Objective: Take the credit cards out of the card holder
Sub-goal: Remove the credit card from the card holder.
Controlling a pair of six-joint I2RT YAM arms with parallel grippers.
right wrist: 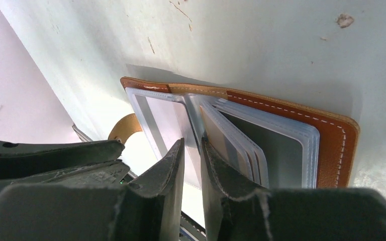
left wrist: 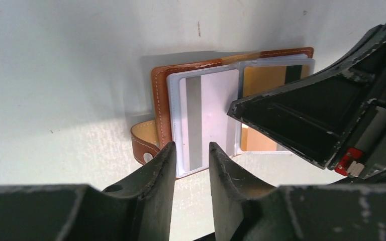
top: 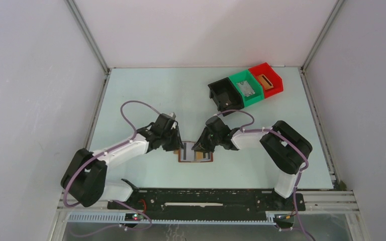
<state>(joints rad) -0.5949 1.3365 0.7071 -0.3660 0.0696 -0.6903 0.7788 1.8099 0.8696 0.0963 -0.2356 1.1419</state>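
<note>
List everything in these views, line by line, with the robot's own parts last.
card holder: one, brown leather with clear sleeves, lying open on the table between the two grippers
grey-white card: one, with a dark stripe, in the left sleeve
tan-orange card: one, in the right sleeve, partly hidden
black bin: one, just right of centre at the back of the table
green bin: one, next to the black bin, with a grey item inside
red bin: one, at the end of that row, with a tan item inside
table: one, pale
left gripper: one, black, at the card holder's edge, grip unclear
right gripper: one, black, pinching a clear sleeve
</note>
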